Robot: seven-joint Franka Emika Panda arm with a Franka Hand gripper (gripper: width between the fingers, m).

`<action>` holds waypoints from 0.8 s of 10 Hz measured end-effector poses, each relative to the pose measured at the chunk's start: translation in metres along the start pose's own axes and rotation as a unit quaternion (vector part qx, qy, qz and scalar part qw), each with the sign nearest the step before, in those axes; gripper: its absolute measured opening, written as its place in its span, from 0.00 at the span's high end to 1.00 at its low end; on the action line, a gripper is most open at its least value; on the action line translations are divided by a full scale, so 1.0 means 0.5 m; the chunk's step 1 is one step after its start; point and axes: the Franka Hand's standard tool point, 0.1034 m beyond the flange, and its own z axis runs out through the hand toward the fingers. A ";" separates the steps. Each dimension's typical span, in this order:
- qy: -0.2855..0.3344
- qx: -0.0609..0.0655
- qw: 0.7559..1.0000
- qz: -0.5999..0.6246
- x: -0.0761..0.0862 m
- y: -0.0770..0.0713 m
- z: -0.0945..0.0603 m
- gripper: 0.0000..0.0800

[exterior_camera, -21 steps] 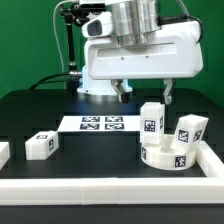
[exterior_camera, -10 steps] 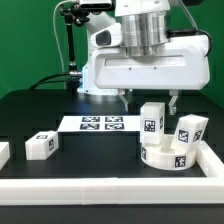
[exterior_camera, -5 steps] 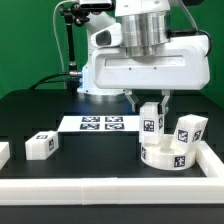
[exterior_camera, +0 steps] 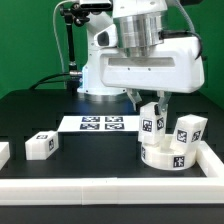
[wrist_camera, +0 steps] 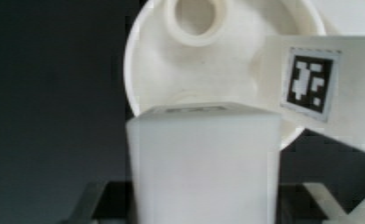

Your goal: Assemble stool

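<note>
Directly between the gripper's (exterior_camera: 150,105) narrowly spread fingers stands a white leg (exterior_camera: 152,124) bearing a black-and-white square tag; whether they clamp it, I cannot tell. Just below sits the tagged seat (exterior_camera: 165,156).

The seat (exterior_camera: 166,157) lies on the table (exterior_camera: 30,115) at the exterior view's right, the inner leg (exterior_camera: 152,123) and outer leg (exterior_camera: 190,128) standing in it, the marker board (exterior_camera: 100,124) mid-table, the lone leg (exterior_camera: 41,145) well left.

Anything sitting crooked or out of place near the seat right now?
No: the tilted leg on the exterior view's right is fitted in the seat, slanting outward as it should. The fingers look shut on the upright leg. No damage visible.
</note>
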 end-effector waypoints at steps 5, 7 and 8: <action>-0.017 0.016 0.977 0.211 -0.002 -0.004 0.001 0.58; -0.028 0.028 0.956 0.292 -0.003 -0.005 0.002 0.58; -0.031 0.029 0.946 0.322 -0.002 -0.006 0.002 0.58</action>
